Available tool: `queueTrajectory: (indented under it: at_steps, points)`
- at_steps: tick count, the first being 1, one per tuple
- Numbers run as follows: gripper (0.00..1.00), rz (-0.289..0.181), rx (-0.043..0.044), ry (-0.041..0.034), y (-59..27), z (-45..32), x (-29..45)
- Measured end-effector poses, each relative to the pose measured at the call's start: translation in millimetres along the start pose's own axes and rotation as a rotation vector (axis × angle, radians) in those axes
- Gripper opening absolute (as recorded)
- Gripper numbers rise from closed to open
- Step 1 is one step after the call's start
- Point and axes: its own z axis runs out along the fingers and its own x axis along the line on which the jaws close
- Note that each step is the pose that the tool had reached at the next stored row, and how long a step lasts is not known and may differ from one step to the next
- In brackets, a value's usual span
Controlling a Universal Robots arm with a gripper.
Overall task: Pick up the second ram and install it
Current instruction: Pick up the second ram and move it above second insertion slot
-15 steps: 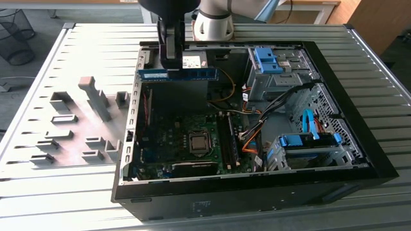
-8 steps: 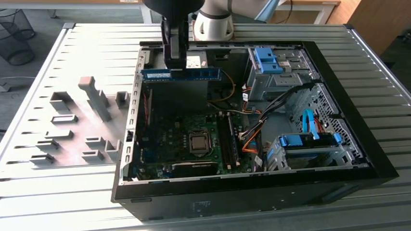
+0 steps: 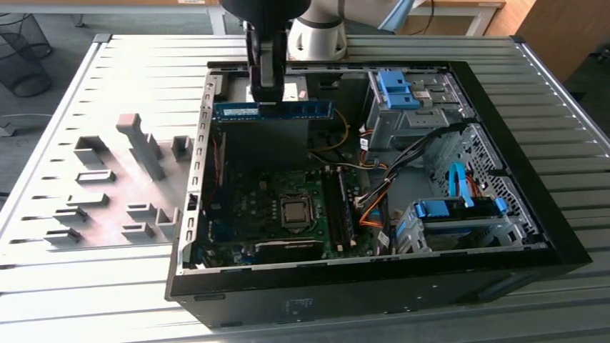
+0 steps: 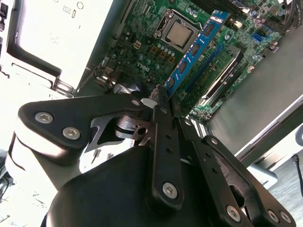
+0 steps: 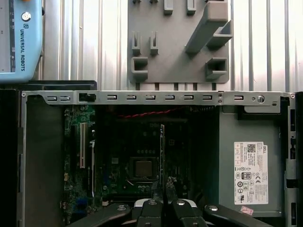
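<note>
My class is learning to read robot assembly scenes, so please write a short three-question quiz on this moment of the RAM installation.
1. True or false: the gripper is shut on the second ram.
2. Where is the ram? A) seated in a motherboard slot; B) held in the air over the open computer case; C) lying on the grey fixture plate.
3. Fill in: the blue drive brackets sit toward the exterior view's ____ of the case.
Key: 1 true; 2 B; 3 right.

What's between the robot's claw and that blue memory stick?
Nothing. In the second wrist view the gripper is clamped straight onto the middle of the second ram, with no gap between them. The exterior view agrees.
</note>
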Motion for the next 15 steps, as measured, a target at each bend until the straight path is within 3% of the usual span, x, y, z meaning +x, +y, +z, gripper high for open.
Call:
queueTrajectory:
  at_steps: [15]
  points:
    - [0.14,0.000,0.0000,0.0000,-15.6,-0.4,-0.3]
